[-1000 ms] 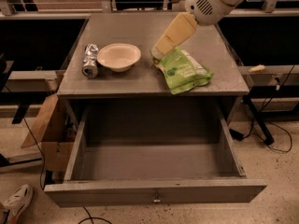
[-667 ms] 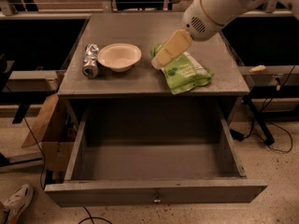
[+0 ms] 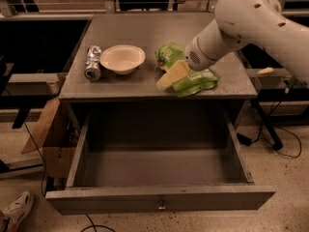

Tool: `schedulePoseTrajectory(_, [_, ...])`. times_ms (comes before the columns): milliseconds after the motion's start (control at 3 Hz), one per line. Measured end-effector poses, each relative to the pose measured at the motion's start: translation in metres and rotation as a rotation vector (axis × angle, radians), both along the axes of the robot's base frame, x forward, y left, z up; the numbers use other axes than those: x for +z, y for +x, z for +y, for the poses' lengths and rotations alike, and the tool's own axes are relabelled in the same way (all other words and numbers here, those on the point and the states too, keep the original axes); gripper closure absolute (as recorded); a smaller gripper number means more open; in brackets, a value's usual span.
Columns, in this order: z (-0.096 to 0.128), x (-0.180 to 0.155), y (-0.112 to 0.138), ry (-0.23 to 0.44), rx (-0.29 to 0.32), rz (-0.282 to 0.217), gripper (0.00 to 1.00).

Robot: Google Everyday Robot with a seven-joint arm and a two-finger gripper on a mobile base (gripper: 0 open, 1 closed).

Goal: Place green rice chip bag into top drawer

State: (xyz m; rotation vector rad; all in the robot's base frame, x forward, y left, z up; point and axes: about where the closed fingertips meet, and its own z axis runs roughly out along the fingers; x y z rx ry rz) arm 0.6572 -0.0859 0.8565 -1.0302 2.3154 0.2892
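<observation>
The green rice chip bag (image 3: 194,79) lies crinkled on the grey cabinet top (image 3: 145,30), right of centre near the front edge. My gripper (image 3: 172,75), pale yellow at the end of the white arm (image 3: 241,21), is down low at the bag's left side, touching or overlapping it, and it hides the bag's middle. The top drawer (image 3: 159,197) is pulled fully open below the cabinet top, with its knob at the front centre. Nothing lies inside it.
A cream bowl (image 3: 122,58) and a crushed silver can (image 3: 92,62) sit on the left of the cabinet top. A cardboard box (image 3: 46,129) leans at the cabinet's left side. A shoe (image 3: 17,209) lies on the floor at the lower left. Cables run along the floor at the right.
The arm has swung down and toward the front edge. The gripper has gone from above the bag's back end to low against its left side.
</observation>
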Motion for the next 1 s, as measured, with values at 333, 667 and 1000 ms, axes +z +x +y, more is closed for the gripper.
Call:
schedulePoseTrajectory(333, [-0.0075,-0.026,0.0152,-0.027,-0.096,-0.004,0.18])
schedulePoseTrajectory(667, [-0.0091,-0.02,0.0151,-0.029,-0.1,-0.006,0.49])
schedulePoseTrajectory(1000, [-0.0091,-0.0161,0.0151,-0.029,-0.1,-0.006,0.72])
